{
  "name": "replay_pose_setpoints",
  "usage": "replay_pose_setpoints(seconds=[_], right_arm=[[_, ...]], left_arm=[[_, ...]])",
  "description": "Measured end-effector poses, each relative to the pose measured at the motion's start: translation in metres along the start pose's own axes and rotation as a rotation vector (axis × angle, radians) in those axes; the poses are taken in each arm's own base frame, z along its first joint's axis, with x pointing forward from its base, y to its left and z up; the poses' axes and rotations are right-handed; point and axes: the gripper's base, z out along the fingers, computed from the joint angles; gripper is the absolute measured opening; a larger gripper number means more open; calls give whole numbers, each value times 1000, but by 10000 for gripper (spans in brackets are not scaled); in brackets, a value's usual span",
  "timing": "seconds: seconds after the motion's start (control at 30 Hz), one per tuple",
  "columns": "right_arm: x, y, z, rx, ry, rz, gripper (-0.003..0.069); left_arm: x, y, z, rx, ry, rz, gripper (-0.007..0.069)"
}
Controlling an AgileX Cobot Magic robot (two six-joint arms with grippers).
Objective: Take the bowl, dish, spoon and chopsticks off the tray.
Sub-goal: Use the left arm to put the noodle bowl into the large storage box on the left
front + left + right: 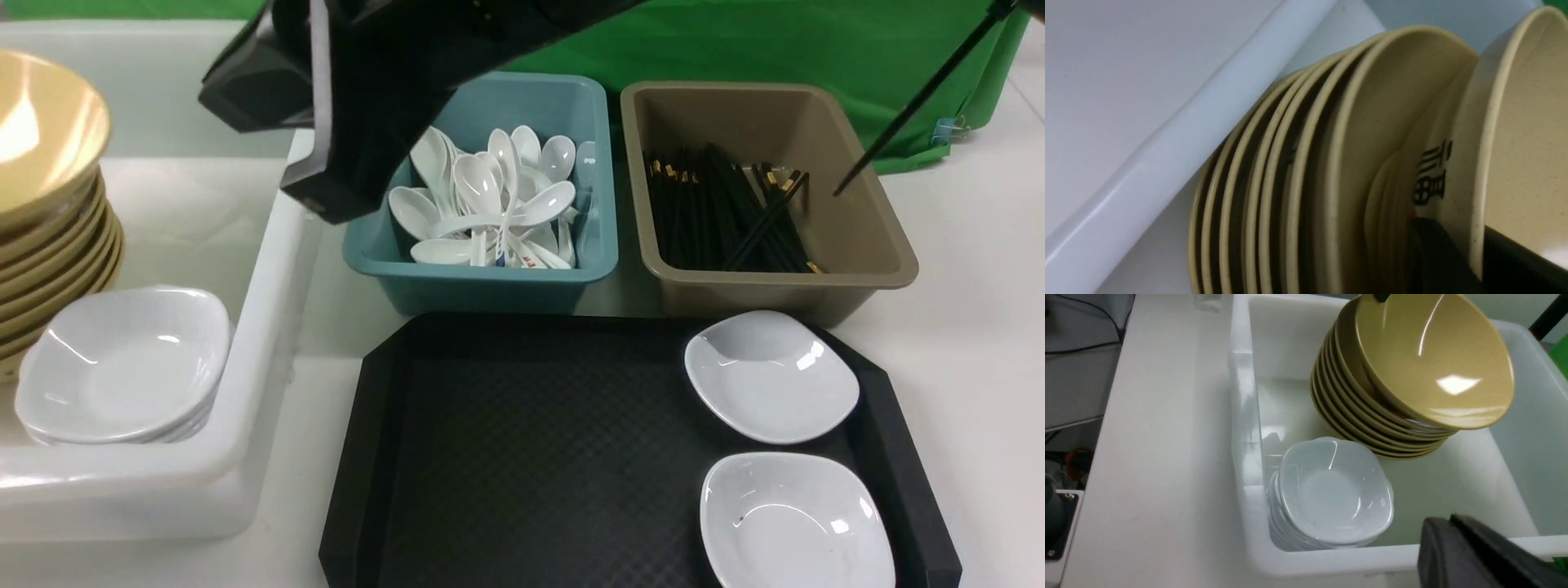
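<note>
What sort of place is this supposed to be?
Likely a canteen-style dish-return station: a black tray holding white dishes, bins of sorted spoons and chopsticks, and yellow bowls stacked in a white tub.

- My front camera sits between the arms, facing forward and down over the tray (522,457); an arm (384,82) blocks its top.
- My left wrist camera is pressed close against the bowl stack (1290,183) in the white bin (1180,134); rims fill the frame, the top bowl (1519,122) nearest.
- My right wrist camera looks down into that bin from higher up, the right pincer (1447,531) in one corner.
- All three share the bowl stack; front and right wrist also share the dish stack (1331,498).
</note>
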Motion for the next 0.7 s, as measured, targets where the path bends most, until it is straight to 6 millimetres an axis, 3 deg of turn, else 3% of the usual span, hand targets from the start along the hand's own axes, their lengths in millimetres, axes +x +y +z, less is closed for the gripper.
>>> replay_pose_setpoints(seconds=[0.03,0.13,0.17,0.27,0.3,0.33,0.4,0.47,0.5,0.57,0.6,0.63,0.67,0.7], right_arm=[[0,0,0,0,1,-1,6],[0,-1,0,14,10,-12,7],[1,-3,-1,34,25,-8,8],[4,-8,-5,92,65,18,10],[9,-15,-10,150,112,55,9],[9,-15,-12,158,117,58,9],[21,-34,-30,260,202,126,9],[35,-53,-51,329,277,207,9],[36,-54,-53,336,286,213,9],[61,-76,-78,393,397,324,9],[72,-83,-85,416,431,370,9],[76,-84,-85,418,444,382,9],[85,-89,-90,432,471,409,9],[106,-94,-93,446,532,465,11]], left_arm=[[0,0,0,0,0,0,99],[0,-1,-1,0,-4,12,223],[-1,-2,-5,-11,-11,30,323],[-4,-7,-17,-49,-34,61,427],[-8,-12,-29,-79,-65,75,485],[-9,-14,-32,-83,-75,74,492],[-15,-33,-65,-115,-163,130,543],[-12,-58,-89,-92,-203,198,514],[-13,-59,-90,-92,-206,201,514],[5,-96,-103,-19,-169,328,383],[16,-114,-107,29,-136,402,279],[19,-117,-107,38,-129,409,260],[31,-135,-107,86,-94,482,165],[57,-166,-105,170,-23,612,68]])
